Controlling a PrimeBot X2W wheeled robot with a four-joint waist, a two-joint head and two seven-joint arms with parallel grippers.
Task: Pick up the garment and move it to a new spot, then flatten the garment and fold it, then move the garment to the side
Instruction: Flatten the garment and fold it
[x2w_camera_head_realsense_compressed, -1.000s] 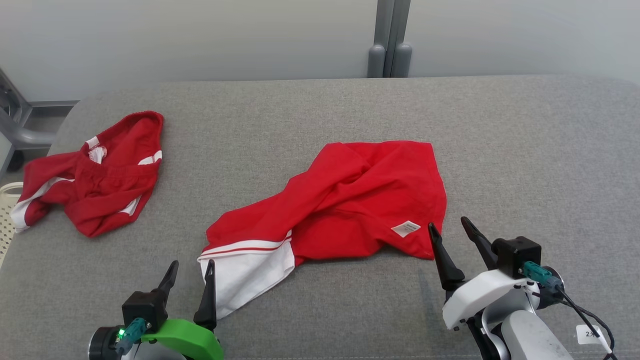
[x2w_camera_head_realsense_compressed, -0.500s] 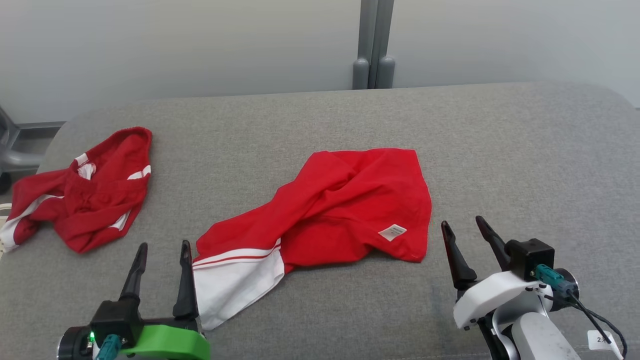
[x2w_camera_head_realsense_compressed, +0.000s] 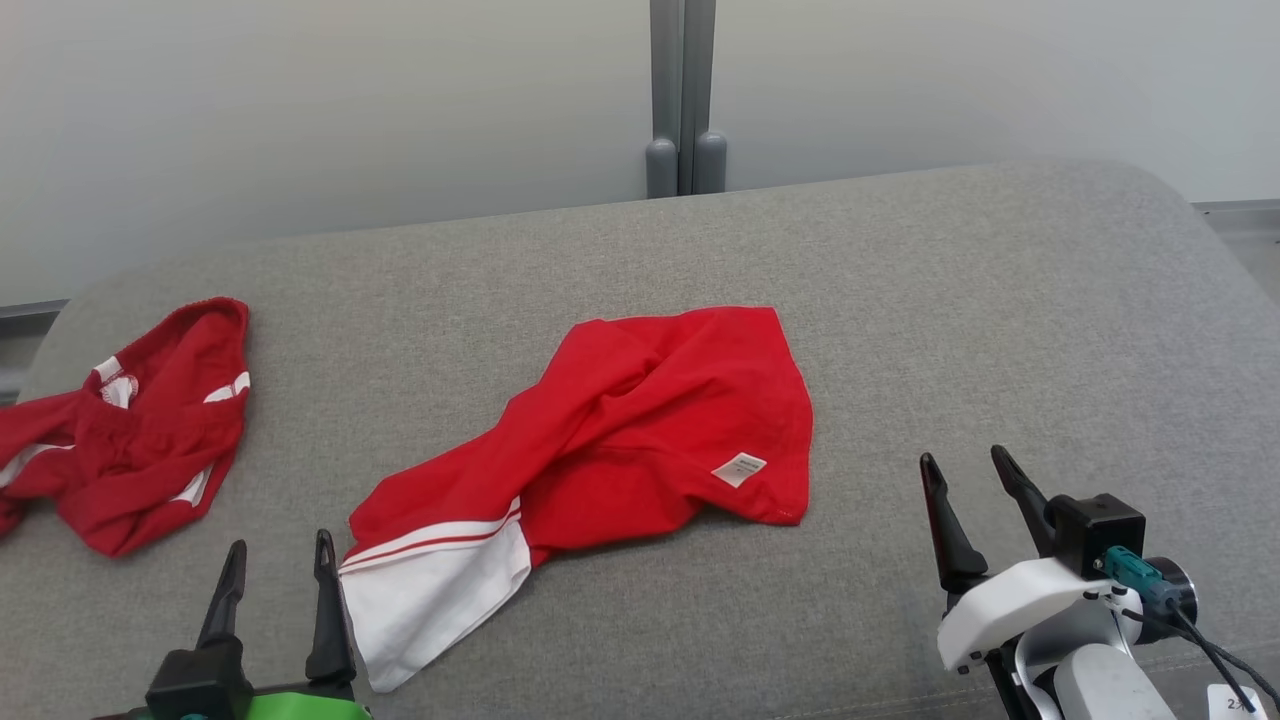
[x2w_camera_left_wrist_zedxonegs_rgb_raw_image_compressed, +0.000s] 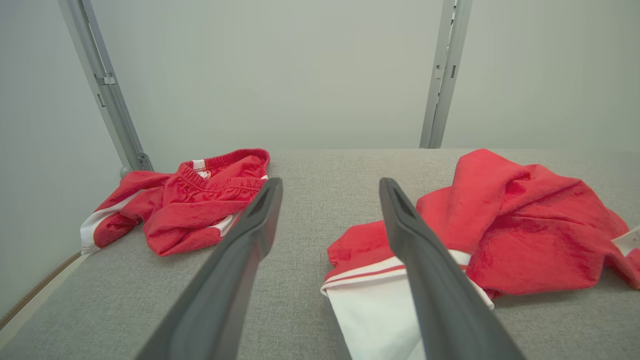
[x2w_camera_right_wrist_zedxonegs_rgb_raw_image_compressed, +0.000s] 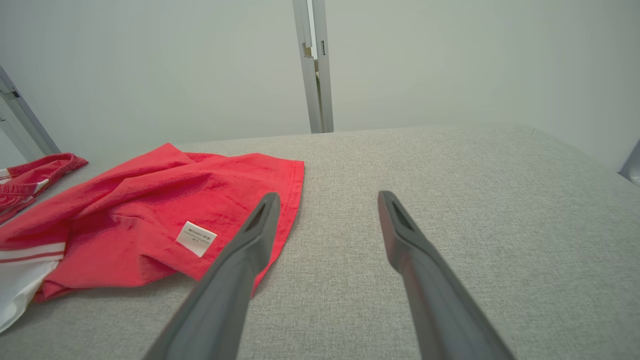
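A crumpled red garment (x2w_camera_head_realsense_compressed: 640, 430) with a white, red-striped end and a small white label lies in the middle of the grey padded table (x2w_camera_head_realsense_compressed: 1000, 300). It also appears in the left wrist view (x2w_camera_left_wrist_zedxonegs_rgb_raw_image_compressed: 520, 230) and the right wrist view (x2w_camera_right_wrist_zedxonegs_rgb_raw_image_compressed: 150, 220). My left gripper (x2w_camera_head_realsense_compressed: 280, 565) stands open at the lower left, just left of the white end, holding nothing. My right gripper (x2w_camera_head_realsense_compressed: 968, 480) is open at the lower right, apart from the garment's right hem. In the wrist views, the left gripper (x2w_camera_left_wrist_zedxonegs_rgb_raw_image_compressed: 330, 187) and the right gripper (x2w_camera_right_wrist_zedxonegs_rgb_raw_image_compressed: 325, 200) show spread fingers with bare table between them.
A second crumpled red garment (x2w_camera_head_realsense_compressed: 140, 430) with white trim lies at the table's left edge, also in the left wrist view (x2w_camera_left_wrist_zedxonegs_rgb_raw_image_compressed: 190, 205). A grey post (x2w_camera_head_realsense_compressed: 685, 100) stands behind the table against a pale wall. Bare table stretches to the right.
The head camera has swung, so the whole scene slid left and down. Both grippers stay open and empty; the left one now sits lower in the picture. The garments lie unchanged.
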